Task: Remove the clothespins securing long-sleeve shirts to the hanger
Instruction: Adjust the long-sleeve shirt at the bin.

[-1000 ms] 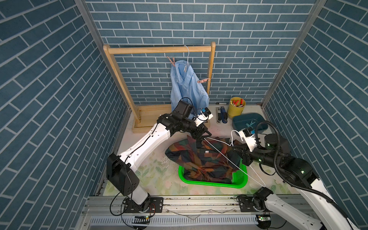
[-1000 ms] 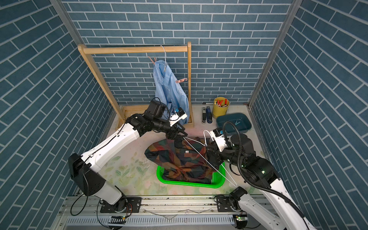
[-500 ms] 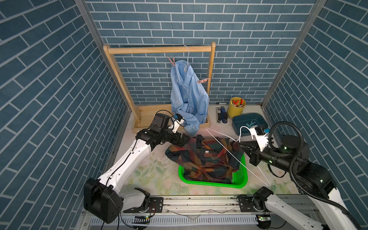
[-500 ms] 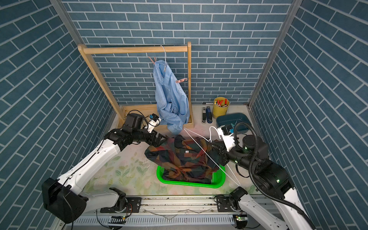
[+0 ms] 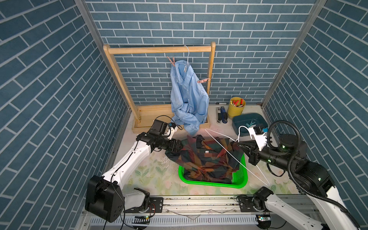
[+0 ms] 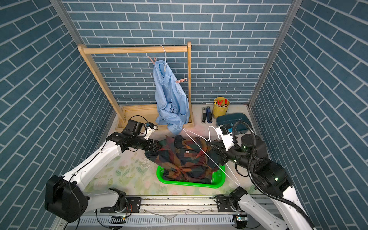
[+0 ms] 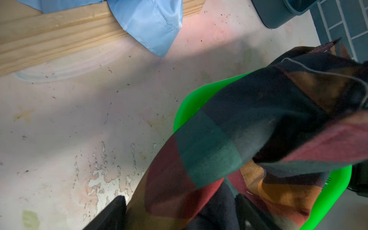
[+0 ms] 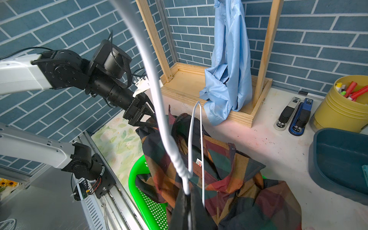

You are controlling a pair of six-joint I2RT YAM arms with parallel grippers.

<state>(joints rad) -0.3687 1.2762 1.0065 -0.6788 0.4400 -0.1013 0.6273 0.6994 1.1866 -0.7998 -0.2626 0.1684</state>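
Clothespins [image 5: 203,80] (2 salmon) still pin the blue shirt [image 5: 189,95] on the rack [image 5: 151,49] — the left gripper [image 5: 179,148] has pulled back, jaws apart around the plaid shirt [image 5: 207,159] over the basket [image 5: 209,183], while the right gripper [image 5: 240,144] clamps its hanger [image 8: 155,89] — that shirt looks freed.

No legible text anywhere.

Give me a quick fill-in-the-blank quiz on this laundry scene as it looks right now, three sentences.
The right claw grips a white wire ___.
The plaid shirt drapes over a ___ basket.
___ pink clothespins clip the pale blue shirt.
Missing words: hanger; green; two.
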